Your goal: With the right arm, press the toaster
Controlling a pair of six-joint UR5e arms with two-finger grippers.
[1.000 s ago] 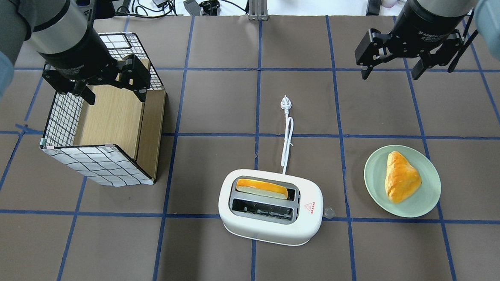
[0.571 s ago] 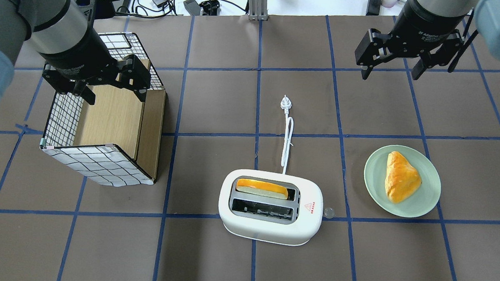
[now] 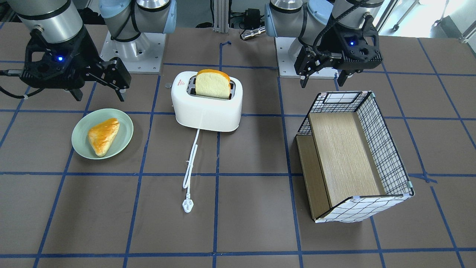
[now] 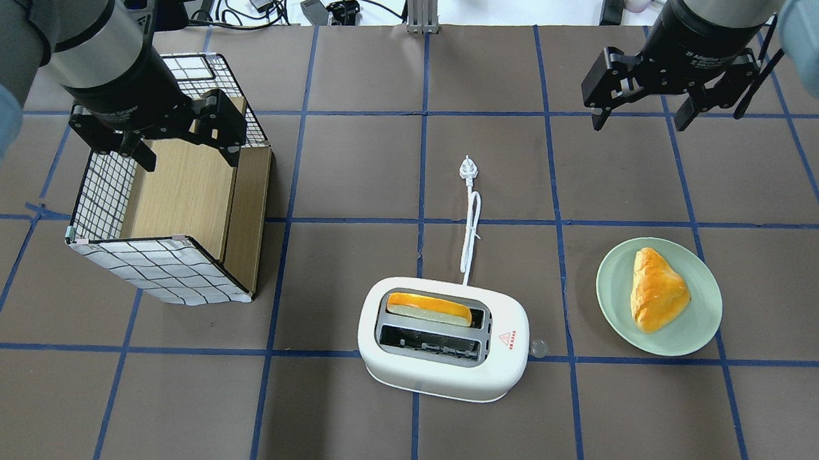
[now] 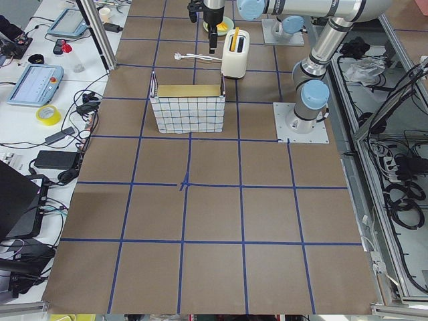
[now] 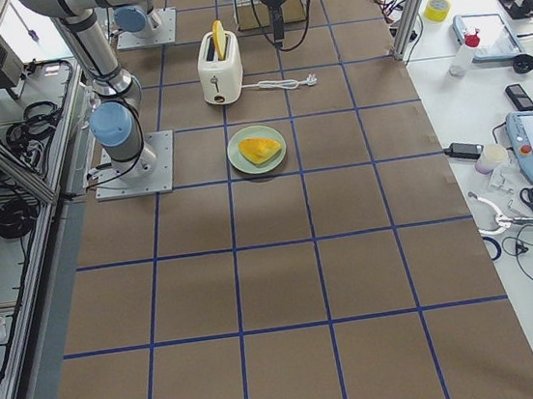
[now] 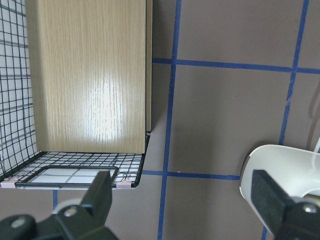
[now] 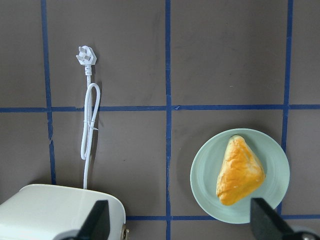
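The white two-slot toaster (image 4: 442, 372) stands at the front middle of the table, with a bread slice (image 4: 428, 307) in its far slot and a small lever knob (image 4: 538, 347) at its right end. It also shows in the front-facing view (image 3: 206, 106). Its cord and plug (image 4: 467, 168) lie stretched away from it. My right gripper (image 4: 639, 123) is open and empty, high over the far right of the table and well away from the toaster. In the right wrist view the toaster's corner (image 8: 60, 212) sits at the lower left. My left gripper (image 4: 190, 161) is open and empty over the box.
A grid-patterned box with a wooden inside (image 4: 180, 197) lies on the left. A green plate (image 4: 613, 297) holding a golden pastry (image 4: 657, 288) sits to the right of the toaster. Cables and gear lie beyond the table's far edge.
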